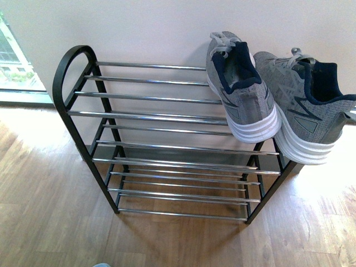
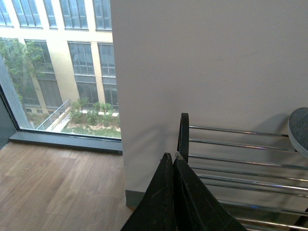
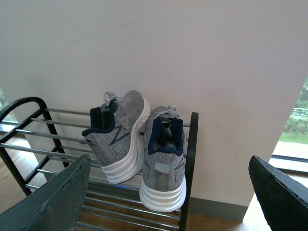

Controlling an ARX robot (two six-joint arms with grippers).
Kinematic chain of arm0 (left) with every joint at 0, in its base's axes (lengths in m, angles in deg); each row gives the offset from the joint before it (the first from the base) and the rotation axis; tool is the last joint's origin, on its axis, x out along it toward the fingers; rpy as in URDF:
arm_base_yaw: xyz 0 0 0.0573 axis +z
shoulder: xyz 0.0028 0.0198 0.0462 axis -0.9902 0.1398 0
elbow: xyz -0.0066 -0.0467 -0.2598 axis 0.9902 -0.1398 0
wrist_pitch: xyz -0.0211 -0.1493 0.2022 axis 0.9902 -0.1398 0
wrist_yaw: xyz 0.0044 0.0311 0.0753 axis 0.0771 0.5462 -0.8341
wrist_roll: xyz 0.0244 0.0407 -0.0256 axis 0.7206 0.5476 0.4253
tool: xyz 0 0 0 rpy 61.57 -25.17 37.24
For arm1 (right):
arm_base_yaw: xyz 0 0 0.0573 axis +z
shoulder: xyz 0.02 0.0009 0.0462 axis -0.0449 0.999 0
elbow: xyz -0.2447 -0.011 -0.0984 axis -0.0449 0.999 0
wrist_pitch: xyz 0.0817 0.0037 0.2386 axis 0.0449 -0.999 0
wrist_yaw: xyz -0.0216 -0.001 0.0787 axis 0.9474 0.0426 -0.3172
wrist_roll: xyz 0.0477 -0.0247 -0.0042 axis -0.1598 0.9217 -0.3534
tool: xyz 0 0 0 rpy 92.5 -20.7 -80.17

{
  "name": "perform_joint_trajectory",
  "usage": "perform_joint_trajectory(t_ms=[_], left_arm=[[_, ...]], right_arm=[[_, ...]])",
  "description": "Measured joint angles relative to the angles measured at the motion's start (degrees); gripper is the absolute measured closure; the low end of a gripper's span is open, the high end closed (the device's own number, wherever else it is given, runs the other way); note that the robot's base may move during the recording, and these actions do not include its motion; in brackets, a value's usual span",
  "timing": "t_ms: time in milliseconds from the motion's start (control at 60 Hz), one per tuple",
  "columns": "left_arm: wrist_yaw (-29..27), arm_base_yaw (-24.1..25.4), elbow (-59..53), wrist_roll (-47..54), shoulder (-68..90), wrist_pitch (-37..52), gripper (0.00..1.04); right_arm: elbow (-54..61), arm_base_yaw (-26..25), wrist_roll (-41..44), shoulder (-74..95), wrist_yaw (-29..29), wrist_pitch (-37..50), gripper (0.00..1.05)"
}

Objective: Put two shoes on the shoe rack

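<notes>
Bare wooden floor (image 1: 167,245) is closest in the front view. Behind it the shoe rack (image 1: 78,50) stands against the white wall (image 1: 139,28). Both grey sneakers sit on the top tier, bunched at its right end, toes to the wall and heels facing out. The outer sneaker looks well carried by the rods. The inner sneaker tilts, so I'd guess that's the one that could slide off. Neither arm shows here.

Left wrist view: the left hand (image 2: 172,157) has its fingers pressed together on nothing. It's up near the rack's left end, with a window (image 2: 57,67) off to one side. Looks still slowly on the move to me.

Right wrist view: the right hand (image 3: 169,161) is spread wide and empty, aimed at the pair and touching nothing. From here one shoe leans against the other. You can see the ridged white soles, navy collars, knit uppers and laces at the wall end. Job looks pretty much done, I reckon.
</notes>
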Motion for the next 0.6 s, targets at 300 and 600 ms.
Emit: perform_joint_trajectory(t_ms=[300, 600], left_arm=[[0.0, 0.0, 0.0, 0.0, -6.4, -6.4, 1.03], [0.1, 0.1, 0.0, 0.0, -17.5, -18.6, 1.03]], right_arm=[[0.0, 0.0, 0.0, 0.0, 0.0, 0.0, 0.09], [0.0, 0.0, 0.0, 0.0, -0.1, 0.0, 0.09]])
